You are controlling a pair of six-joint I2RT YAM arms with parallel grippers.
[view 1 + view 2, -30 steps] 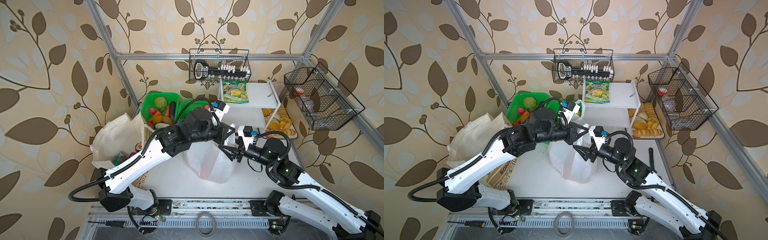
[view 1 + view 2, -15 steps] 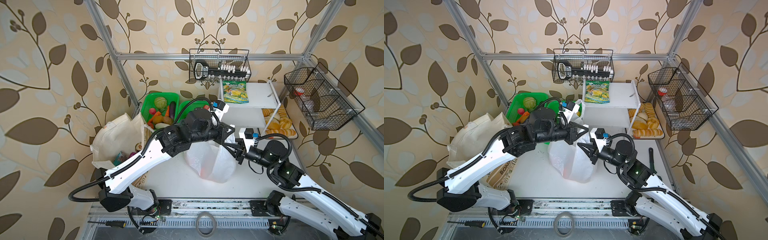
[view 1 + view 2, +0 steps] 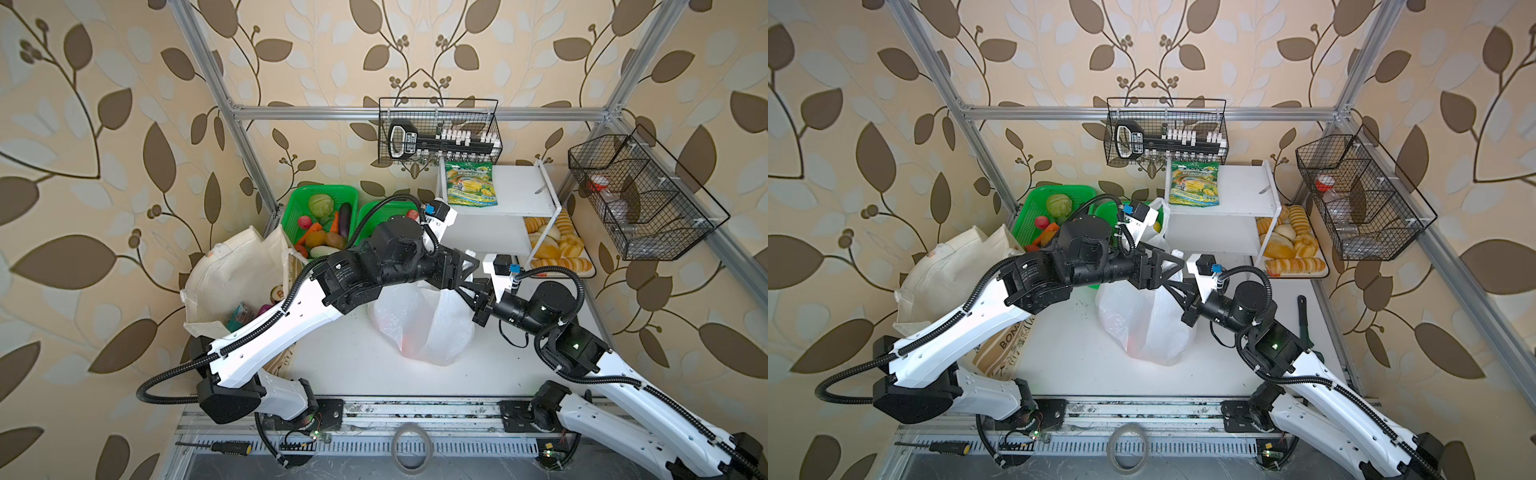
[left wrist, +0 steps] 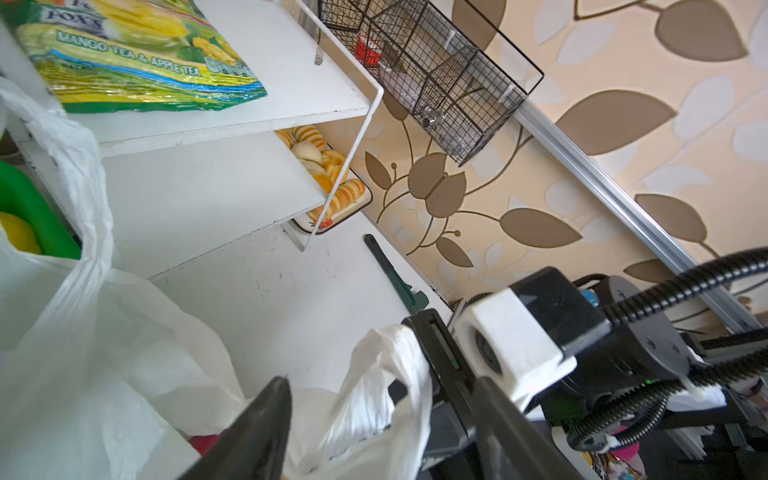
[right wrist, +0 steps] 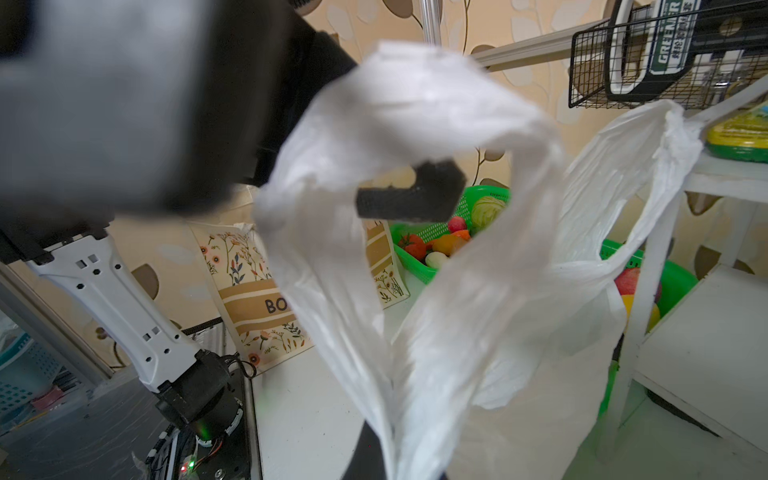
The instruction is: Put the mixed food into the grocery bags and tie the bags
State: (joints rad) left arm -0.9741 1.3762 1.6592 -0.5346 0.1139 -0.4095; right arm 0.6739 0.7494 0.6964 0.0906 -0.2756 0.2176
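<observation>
1. The plastic carrier bag [image 3: 424,324], pinched in the right claw [image 3: 473,291], is thin, translucent white film, crinkled and faintly glossy.
2. Beyond the left claw [image 4: 380,388], the shelf [image 4: 208,187] is smooth matt white board; the snack pouch [image 4: 137,54] on it is glossy.
3. Behind that claw, the tote [image 3: 232,270] is matt cream cloth.

Bright, soft light fills the scene, with only faint shadows on the white table [image 3: 353,365]. Both top views look stretched near the edges. In the right wrist view the plastic bag [image 5: 415,137] is blurry up close.
</observation>
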